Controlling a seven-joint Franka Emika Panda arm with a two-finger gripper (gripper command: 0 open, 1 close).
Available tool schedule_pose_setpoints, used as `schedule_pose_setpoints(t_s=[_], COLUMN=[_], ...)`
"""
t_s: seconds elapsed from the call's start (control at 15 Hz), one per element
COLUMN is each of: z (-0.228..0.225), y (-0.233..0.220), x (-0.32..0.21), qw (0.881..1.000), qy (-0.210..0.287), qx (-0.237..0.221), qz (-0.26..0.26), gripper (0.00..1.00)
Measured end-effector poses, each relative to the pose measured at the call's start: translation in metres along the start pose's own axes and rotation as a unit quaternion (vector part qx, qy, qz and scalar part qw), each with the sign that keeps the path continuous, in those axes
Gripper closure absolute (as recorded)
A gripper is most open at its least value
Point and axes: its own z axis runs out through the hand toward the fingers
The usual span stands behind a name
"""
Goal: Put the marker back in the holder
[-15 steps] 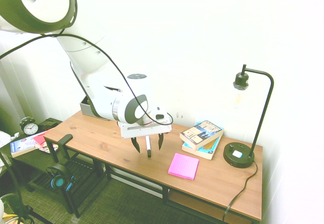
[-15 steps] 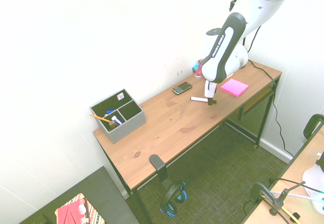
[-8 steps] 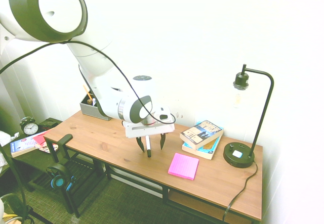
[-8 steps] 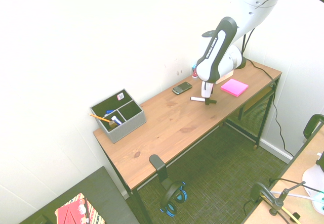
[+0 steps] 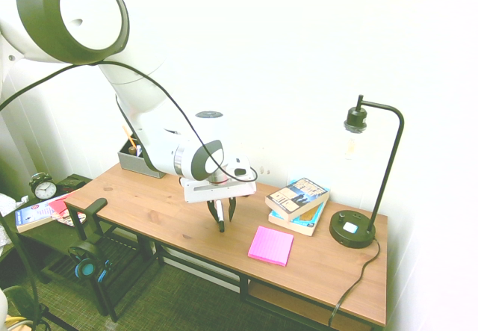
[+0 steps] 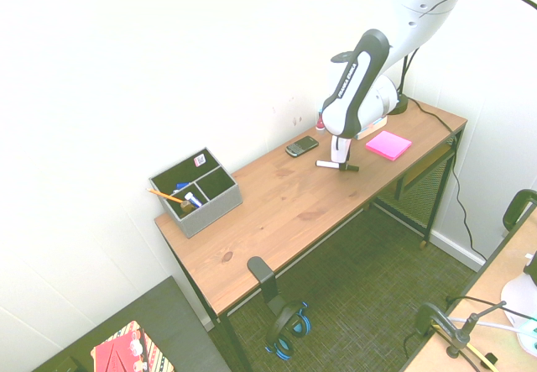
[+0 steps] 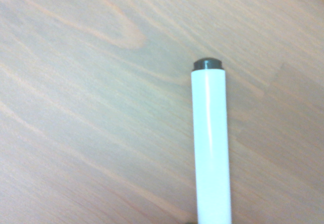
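The marker (image 6: 329, 165) is a slim white pen with a black cap end, lying flat on the wooden desk (image 6: 277, 212) near its middle. In the wrist view the marker (image 7: 211, 143) fills the lower centre, its dark end cap against bare wood. My gripper (image 5: 221, 215) reaches straight down over the marker (image 5: 219, 221), fingers partly closed on either side of its barrel. The gripper (image 6: 338, 160) stands at desk level. The grey holder (image 6: 197, 191) sits at the far end of the desk by the wall, with pens and an orange pencil (image 6: 164, 195) in its compartments. The arm partly hides the holder (image 5: 138, 161).
A pink notepad (image 5: 270, 245) lies close to the gripper. A stack of books (image 5: 299, 200) and a black lamp base (image 5: 352, 230) stand beyond it. A dark phone (image 6: 301, 146) lies near the wall. A long stretch of desk separates marker and holder.
The gripper's fingers, spread wide on either side of the marker before, are closing in on it. The arm has lowered a little. The marker lies in the same place.
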Motion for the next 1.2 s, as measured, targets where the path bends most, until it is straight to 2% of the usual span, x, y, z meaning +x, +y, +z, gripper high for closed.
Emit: schedule_pose_setpoints(t_s=[0.4,0.67,0.87,1.07,1.2], z=[-0.007,-0.072,-0.121,-0.163,-0.188], y=[-0.003,-0.017,-0.054,-0.116,-0.154], x=[0.001,0.000,-0.018,-0.050,-0.058], qw=[1.000,0.995,0.982,0.966,0.957], qy=[-0.005,-0.055,-0.100,-0.165,-0.186], qx=[0.008,0.031,0.022,-0.015,-0.046], qz=[0.026,0.078,0.157,0.199,0.217], gripper=[1.00,1.00,1.00,1.00,1.00])
